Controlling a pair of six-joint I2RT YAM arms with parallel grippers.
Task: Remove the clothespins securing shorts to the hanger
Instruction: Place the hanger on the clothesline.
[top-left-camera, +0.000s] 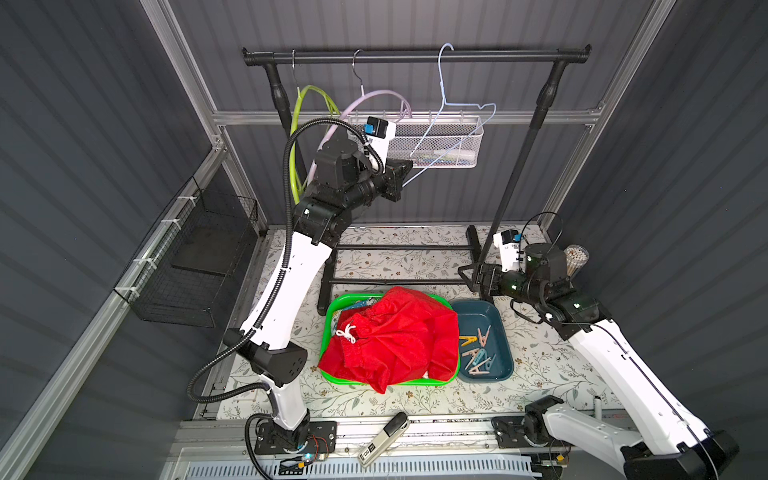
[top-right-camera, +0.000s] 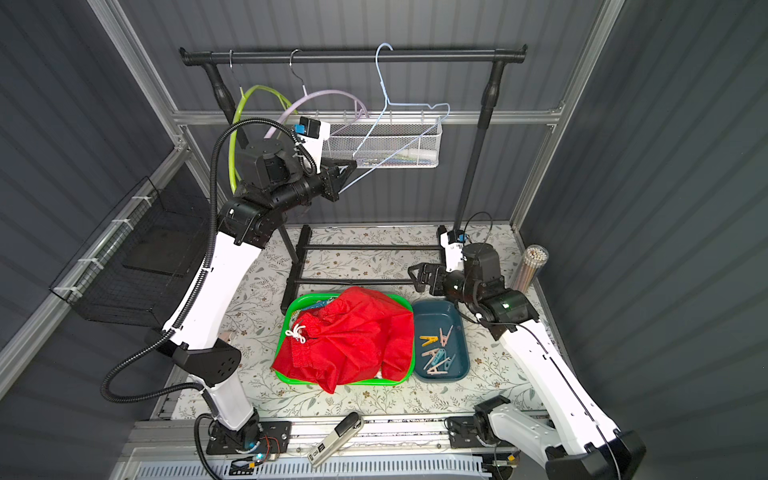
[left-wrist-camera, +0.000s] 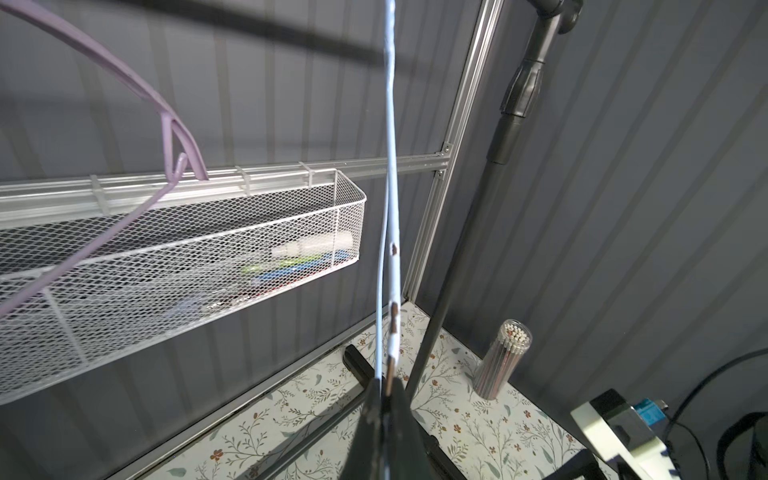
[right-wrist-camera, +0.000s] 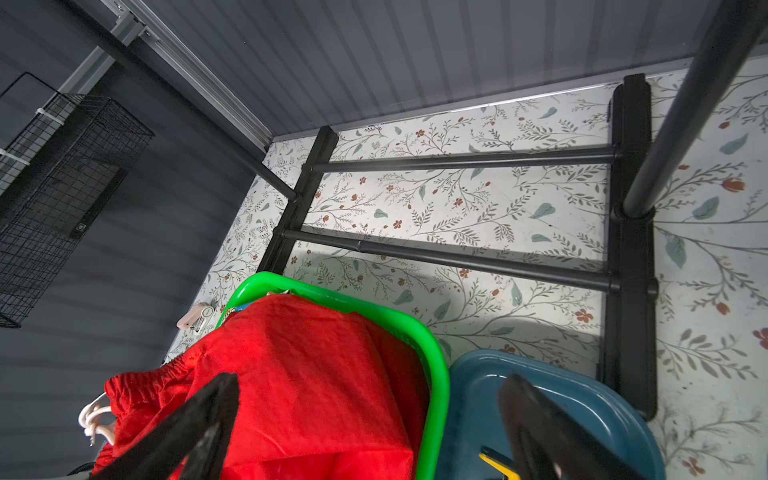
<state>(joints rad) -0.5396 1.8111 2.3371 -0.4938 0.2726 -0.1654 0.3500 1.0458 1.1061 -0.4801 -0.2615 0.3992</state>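
Observation:
A light blue wire hanger (top-left-camera: 441, 79) hangs bare on the rail. My left gripper (top-left-camera: 405, 174) is raised beside it, shut on its lower corner; the left wrist view shows the hanger wires (left-wrist-camera: 390, 187) running into the closed gripper (left-wrist-camera: 386, 386). Red shorts (top-left-camera: 390, 336) with a white drawstring lie heaped in a green basket (top-left-camera: 328, 320). Several clothespins (top-left-camera: 478, 349), beige-pink, light blue and yellow, lie in a dark blue tray (top-left-camera: 478, 309). My right gripper (top-left-camera: 467, 276) hovers open and empty behind the tray, above the red shorts (right-wrist-camera: 299, 374) and tray (right-wrist-camera: 582, 399).
A purple hanger (top-left-camera: 374, 97) and a green hanger (top-left-camera: 307, 104) hang bare on the black rail (top-left-camera: 415, 56). A white mesh basket (top-left-camera: 436, 143) is on the back wall, a black wire basket (top-left-camera: 195, 266) on the left wall. A tube of sticks (top-left-camera: 575, 259) stands at far right.

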